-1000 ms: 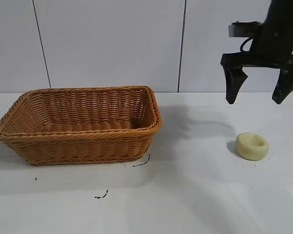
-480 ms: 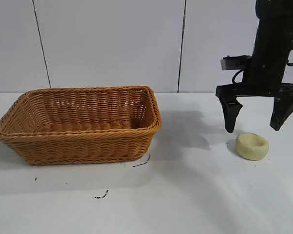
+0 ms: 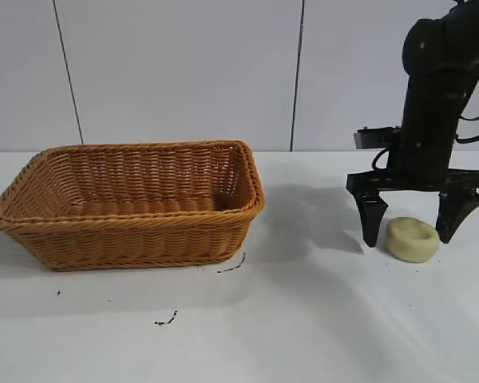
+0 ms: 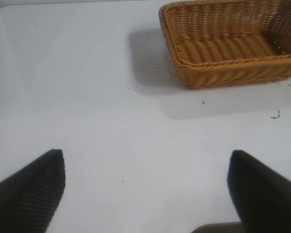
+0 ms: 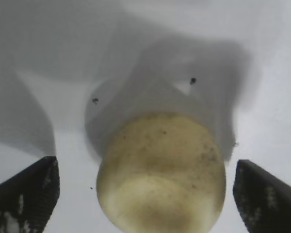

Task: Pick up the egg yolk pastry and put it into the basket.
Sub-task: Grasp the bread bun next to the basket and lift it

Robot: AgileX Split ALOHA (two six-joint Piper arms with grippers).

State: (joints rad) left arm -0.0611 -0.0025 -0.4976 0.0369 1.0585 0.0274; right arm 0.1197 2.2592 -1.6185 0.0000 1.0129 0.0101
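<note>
Right gripper (image 3: 413, 230) straddles the pastry (image 3: 413, 239) on the worktop (image 3: 303, 319), fingers wide open, nothing gripped; basket (image 3: 128, 209) well apart, empty; grasp, lift, carry and drop all remain; left gripper (image 4: 145, 189) idle, open.

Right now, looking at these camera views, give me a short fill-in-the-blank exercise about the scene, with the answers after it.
1. The egg yolk pastry lies on the ____ table.
2. The right gripper straddles the pastry with its jaws ____.
3. The wicker basket holds ____.
4. The left gripper hangs over bare table, its jaws ____.

Missing words: white; open; nothing; open
</note>
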